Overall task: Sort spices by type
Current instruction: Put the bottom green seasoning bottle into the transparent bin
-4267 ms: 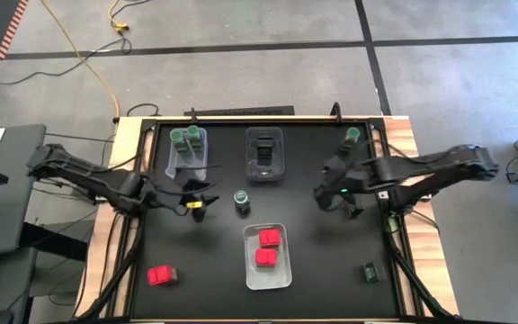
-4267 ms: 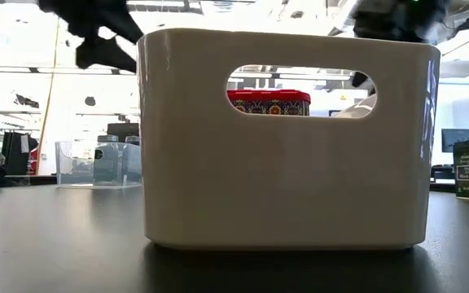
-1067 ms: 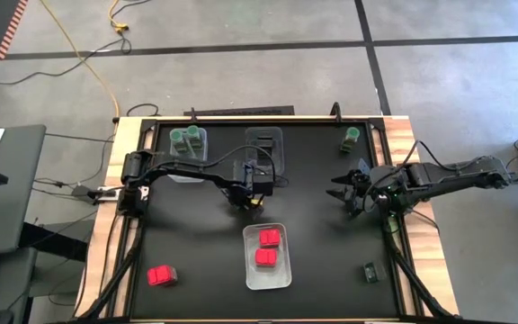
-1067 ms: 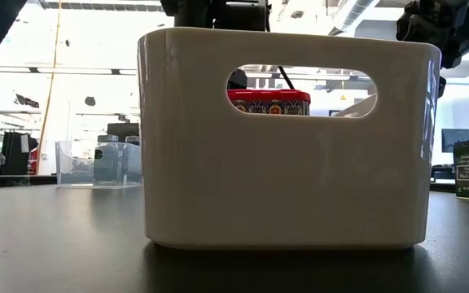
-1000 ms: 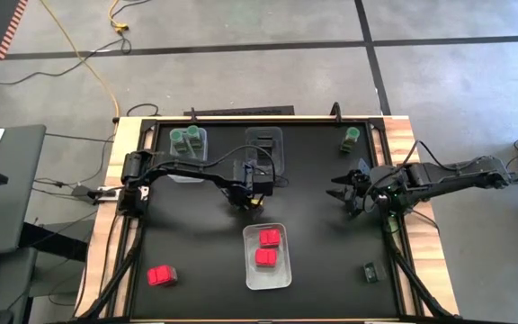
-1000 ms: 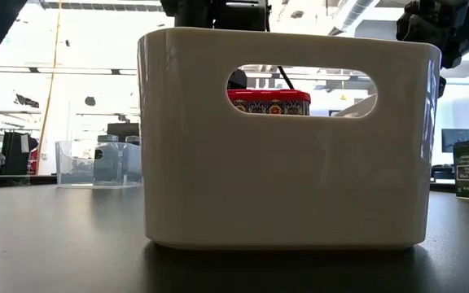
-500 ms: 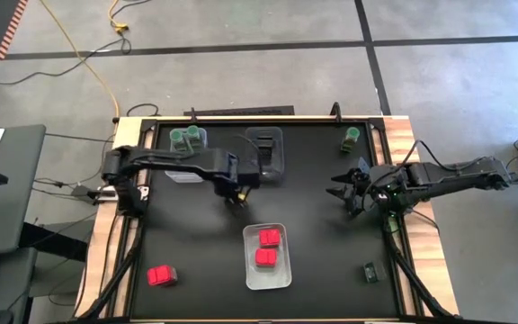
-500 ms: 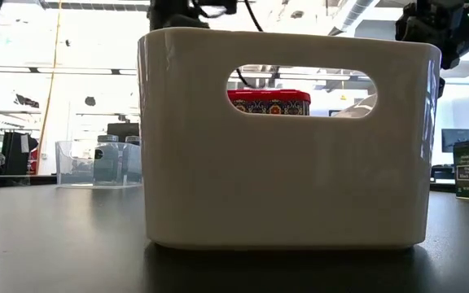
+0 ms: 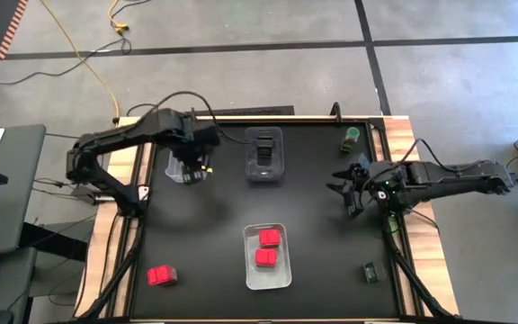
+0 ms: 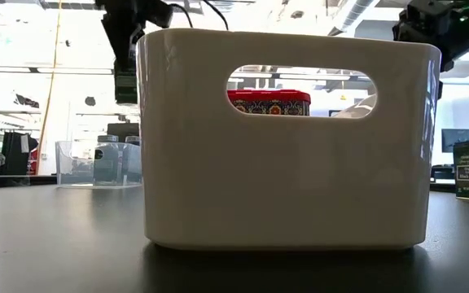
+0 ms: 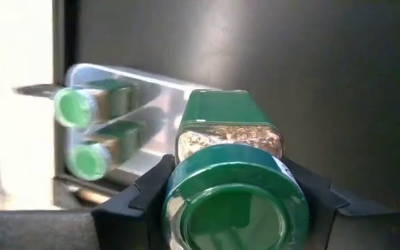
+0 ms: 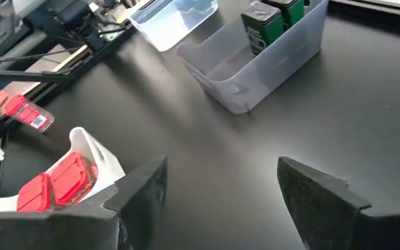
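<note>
The left gripper (image 9: 198, 167) is clamped on a green-lidded jar (image 11: 231, 191), held high over the far-left bin (image 9: 176, 169); the left wrist view shows the jar pinched between both fingers, with two more jars (image 11: 89, 132) already lying in that clear bin below. The right gripper (image 9: 349, 191) waits spread and empty above the right side of the table, holding nothing.

Step in hand, as judged: delivery of a jar to the jar bin. The next move calls for lowering the jar into the free space beside the two already there, then releasing; the bin is narrow, so the descent needs to be centred to avoid knocking the neighbours or catching the wall.

Remaining stock: one jar (image 9: 352, 136) stands loose at the far-right corner; one red packet (image 9: 161, 275) lies loose at the near-left; one dark box (image 9: 370, 271) sits loose at the near-right. The centre-near bin (image 9: 249, 270) holds two red packets (image 9: 265, 247); the far-centre bin (image 9: 280, 153) holds dark boxes (image 9: 264, 153). The sort appears well advanced but not complete.

Surface: a black mat (image 9: 322, 252) on a wood-edged table. Room: grey floor with dark tape lines and a yellow cable (image 9: 97, 72); the low view is largely blocked by the white bin wall, with a bright workshop beyond.
</note>
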